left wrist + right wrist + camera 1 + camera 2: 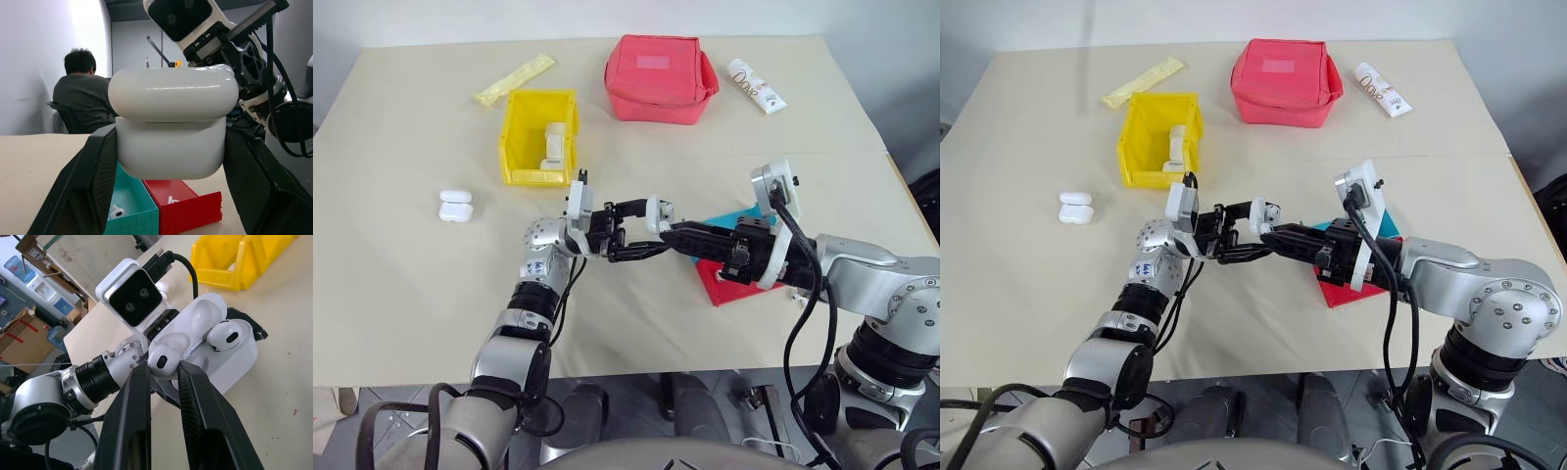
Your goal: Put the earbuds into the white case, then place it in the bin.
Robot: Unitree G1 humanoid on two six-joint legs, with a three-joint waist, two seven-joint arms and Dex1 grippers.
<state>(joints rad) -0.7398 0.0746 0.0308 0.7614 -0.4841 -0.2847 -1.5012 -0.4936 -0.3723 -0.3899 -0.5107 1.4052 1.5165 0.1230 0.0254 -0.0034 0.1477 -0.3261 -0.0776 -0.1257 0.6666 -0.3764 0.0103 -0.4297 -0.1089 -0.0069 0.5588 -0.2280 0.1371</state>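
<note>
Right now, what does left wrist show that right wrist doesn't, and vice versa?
Left wrist view: a seated person, plus teal tray and red tray with loose earbuds.
Right wrist view: the right pincer pinching an earbud at the open case, a second earbud seated, the yellow bin.
Both: the white case in the left pincer.

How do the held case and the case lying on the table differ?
The held case is clamped by the left gripper above the table, lid open, with an earbud seated; the other case lies open and untouched on the table. Both are glossy white with rounded corners.
</note>
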